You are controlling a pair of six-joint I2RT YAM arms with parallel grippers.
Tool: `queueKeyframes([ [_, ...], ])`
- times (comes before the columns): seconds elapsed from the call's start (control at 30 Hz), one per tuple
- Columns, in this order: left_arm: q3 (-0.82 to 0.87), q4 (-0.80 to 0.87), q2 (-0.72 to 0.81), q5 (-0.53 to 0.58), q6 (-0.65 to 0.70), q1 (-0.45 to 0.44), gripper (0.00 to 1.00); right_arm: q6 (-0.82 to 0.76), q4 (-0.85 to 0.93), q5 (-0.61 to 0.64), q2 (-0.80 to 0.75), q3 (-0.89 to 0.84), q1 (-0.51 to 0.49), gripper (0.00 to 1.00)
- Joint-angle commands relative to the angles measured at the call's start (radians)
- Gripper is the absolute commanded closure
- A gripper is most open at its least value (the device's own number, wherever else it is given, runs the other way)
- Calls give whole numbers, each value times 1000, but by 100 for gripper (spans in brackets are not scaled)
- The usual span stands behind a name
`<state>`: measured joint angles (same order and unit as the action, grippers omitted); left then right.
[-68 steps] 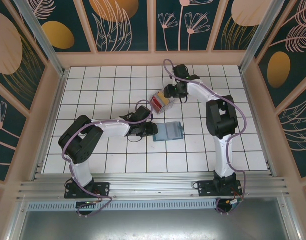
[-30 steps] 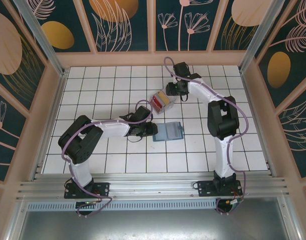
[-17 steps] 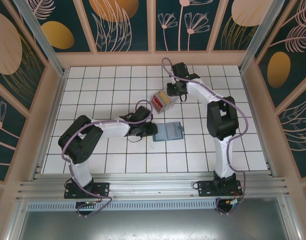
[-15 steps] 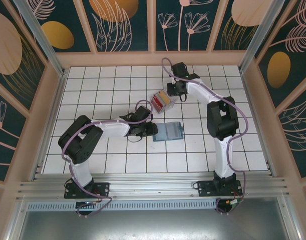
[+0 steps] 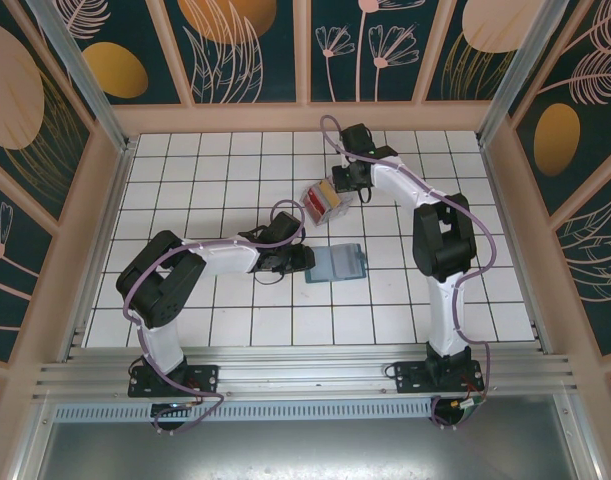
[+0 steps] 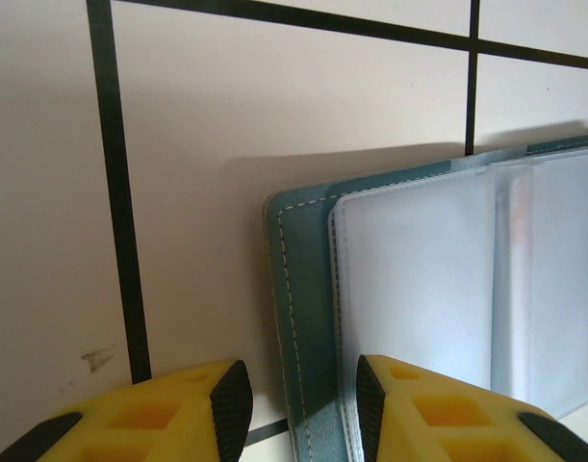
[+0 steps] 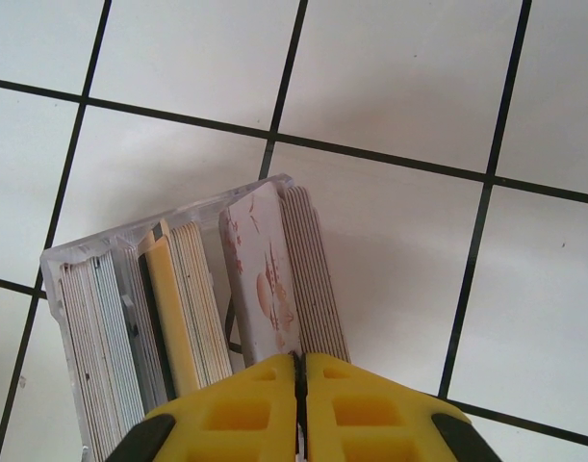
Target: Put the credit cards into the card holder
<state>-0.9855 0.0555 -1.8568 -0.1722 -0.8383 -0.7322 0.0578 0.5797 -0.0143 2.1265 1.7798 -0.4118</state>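
Note:
The credit cards (image 7: 183, 308) stand on edge in a small clear box (image 7: 72, 265), red, yellow and pale; from above they show as a stack (image 5: 321, 200) on the tiles. My right gripper (image 7: 300, 361) is shut at the stack's far edge, and a pale card with red markings (image 7: 265, 279) runs into the seam between its pads. The teal card holder (image 6: 308, 289) lies open and flat, clear pocket pages (image 6: 428, 279) up. My left gripper (image 6: 295, 399) is open, straddling the holder's left edge: one finger (image 6: 231, 395) over the tile, the other (image 6: 370, 395) over the pages.
White tiled floor (image 5: 235, 170) inside a walled pen with patterned panels (image 5: 245, 50). The holder (image 5: 340, 263) sits about one tile nearer than the card box. Both arms reach toward the middle; open tiles lie to the far left and right.
The right gripper's jaws have closed together on the stack's edge, and the card stack has nudged slightly toward the back. The left arm and the holder have not moved.

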Motion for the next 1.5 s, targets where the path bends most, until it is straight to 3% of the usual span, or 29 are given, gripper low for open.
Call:
queueKeyframes([
  [0.0, 41, 9, -116, 38, 14, -2, 60, -9, 40, 44, -54, 32, 1, 90],
  [0.43, 41, 7, -111, 36, 13, -2, 60, -18, 33, 68, -65, 25, -6, 89],
  [1.0, 39, 3, -113, 25, 16, -3, 60, -131, 31, 399, -4, 38, -111, 88],
  [1.47, 44, -5, -119, 19, 18, -1, 60, -133, -16, 415, -6, -2, -107, 88],
])
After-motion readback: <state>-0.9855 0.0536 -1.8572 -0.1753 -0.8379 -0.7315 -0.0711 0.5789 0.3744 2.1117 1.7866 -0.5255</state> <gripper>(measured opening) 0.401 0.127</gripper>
